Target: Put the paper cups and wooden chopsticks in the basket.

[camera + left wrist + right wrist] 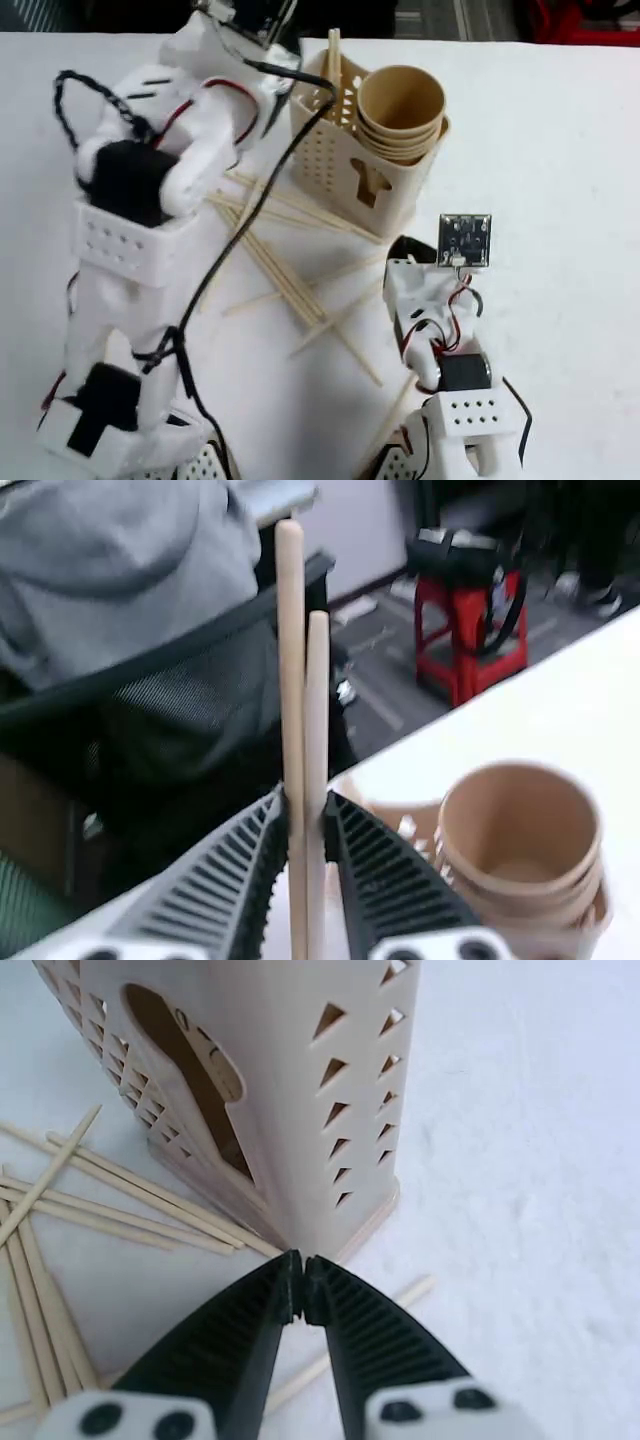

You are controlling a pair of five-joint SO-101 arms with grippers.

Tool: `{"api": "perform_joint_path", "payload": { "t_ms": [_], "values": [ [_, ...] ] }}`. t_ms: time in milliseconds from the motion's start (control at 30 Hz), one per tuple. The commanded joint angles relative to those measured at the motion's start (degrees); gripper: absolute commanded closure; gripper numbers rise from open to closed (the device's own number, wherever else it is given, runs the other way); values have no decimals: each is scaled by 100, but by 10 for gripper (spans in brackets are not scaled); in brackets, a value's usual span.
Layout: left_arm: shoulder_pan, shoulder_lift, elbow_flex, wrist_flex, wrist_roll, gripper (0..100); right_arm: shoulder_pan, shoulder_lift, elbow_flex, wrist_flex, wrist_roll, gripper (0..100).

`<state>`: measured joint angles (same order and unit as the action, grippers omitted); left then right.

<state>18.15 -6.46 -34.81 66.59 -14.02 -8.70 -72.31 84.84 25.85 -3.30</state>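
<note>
On the white table point(560, 150): a pale perforated basket point(325, 165), standing upright toward the far middle. Just in front of it, touching its foot, a loose scatter of wooden chopsticks point(290, 285), lying flat, crossing one another at many angles and spreading toward the near edge. At that near edge, the left arm's base point(100, 420) and the right arm's base point(470, 440), with one stick reaching the latter.

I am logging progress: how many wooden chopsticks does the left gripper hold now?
2. The pale wooden chopsticks stand side by side, upright, clamped in the left gripper, near the stacked brown paper cups. Another might be hidden behind them.
</note>
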Motion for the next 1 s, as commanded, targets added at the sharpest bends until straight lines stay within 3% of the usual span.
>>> {"api": "perform_joint_path", "payload": {
  "t_ms": [0,233,500,700,900,967],
  "values": [
    [242,145,-237,-782,202,977,66,-154,-44,-119,-53,980],
    [259,734,-246,-1934,246,977,66,-154,-53,-119,-53,980],
    [207,1341,-246,-2884,1046,977,66,-154,-53,-119,-35,978],
    [189,1780,-237,-2796,1064,971,66,-154,-53,-119,-18,978],
    [75,1727,-281,-1978,1073,821,66,-154,-62,-119,-9,978],
    [75,1578,-281,-1644,1037,812,66,-154,-79,-119,-9,978]
  ]
}}
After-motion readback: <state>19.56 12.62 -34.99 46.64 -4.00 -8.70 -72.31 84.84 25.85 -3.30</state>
